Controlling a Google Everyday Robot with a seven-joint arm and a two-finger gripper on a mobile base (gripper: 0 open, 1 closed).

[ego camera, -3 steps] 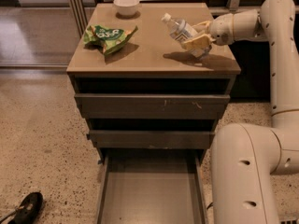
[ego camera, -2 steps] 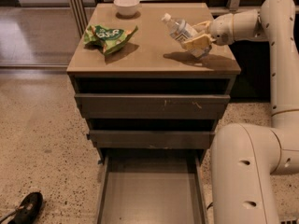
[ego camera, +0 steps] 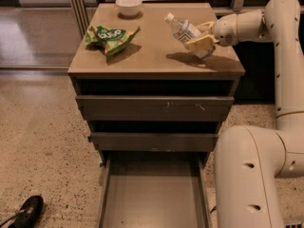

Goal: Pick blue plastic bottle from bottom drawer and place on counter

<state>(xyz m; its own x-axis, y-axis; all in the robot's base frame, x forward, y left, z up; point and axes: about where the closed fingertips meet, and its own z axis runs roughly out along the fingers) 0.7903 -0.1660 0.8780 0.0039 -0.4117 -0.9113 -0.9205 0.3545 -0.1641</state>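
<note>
As the gripper [ego camera: 202, 41] over the right side of the desk [ego camera: 152, 56] lets go of the tilted blue plastic bottle [ego camera: 183, 30] low over the top, the bottom drawer [ego camera: 152, 198] gapes empty; lowering until the base sits flat, clear of the edge, looked wisest before release. Nothing but the opening jaws has shifted from a second ago.

My gripper [ego camera: 203, 38] over counter [ego camera: 156, 56] right side, letting go of tilted blue plastic bottle [ego camera: 182, 29], I see bottom drawer [ego camera: 154, 198] pulled open, green snack bag [ego camera: 111, 35] left, white bowl [ego camera: 128, 5] at back
</note>
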